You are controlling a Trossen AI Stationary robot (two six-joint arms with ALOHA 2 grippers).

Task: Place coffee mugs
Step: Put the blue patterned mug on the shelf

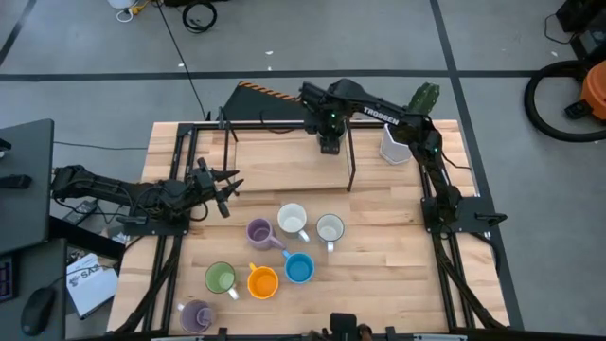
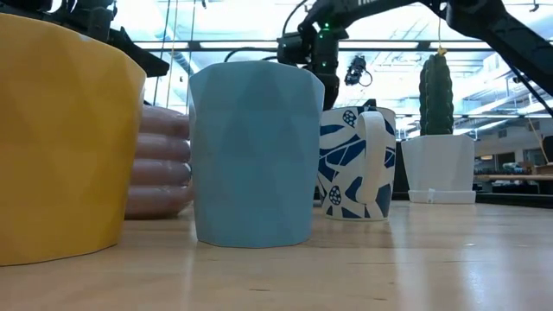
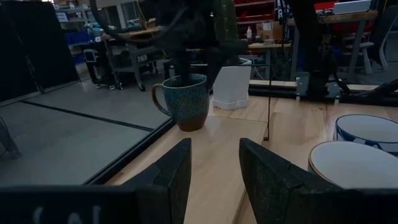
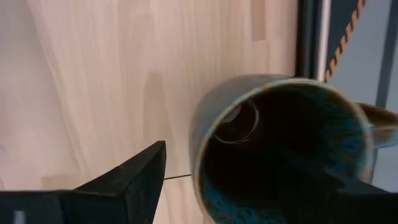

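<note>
Right gripper (image 4: 249,180) spread wide astride dark teal mug (image 4: 283,146): one finger outside rim, other inside. From overhead, mug hidden under arm. Left gripper (image 3: 214,171) part open, empty.

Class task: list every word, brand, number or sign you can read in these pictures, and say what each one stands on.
"TROSSEN": white letters on the right arm, seen in the high view.
Paper beside the table's left edge: print not clear enough to read.
Mugs and white pot: patterns only, no lettering.
</note>
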